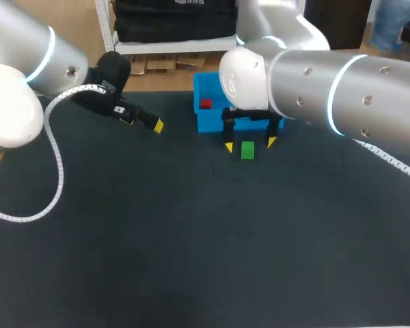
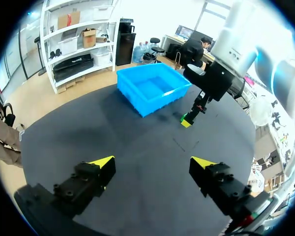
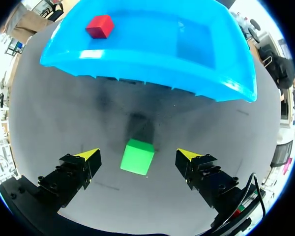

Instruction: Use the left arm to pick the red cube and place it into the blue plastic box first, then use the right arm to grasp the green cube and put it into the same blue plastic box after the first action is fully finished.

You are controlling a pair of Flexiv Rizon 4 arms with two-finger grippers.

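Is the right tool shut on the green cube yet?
No: in the right wrist view the right tool stands open, both fingers clear of the green cube lying between them.

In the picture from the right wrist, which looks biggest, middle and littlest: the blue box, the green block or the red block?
1. blue box, by far the largest.
2. green block.
3. red block, inside the box.
The green one sits nearer the camera, so the two blocks may really be alike.
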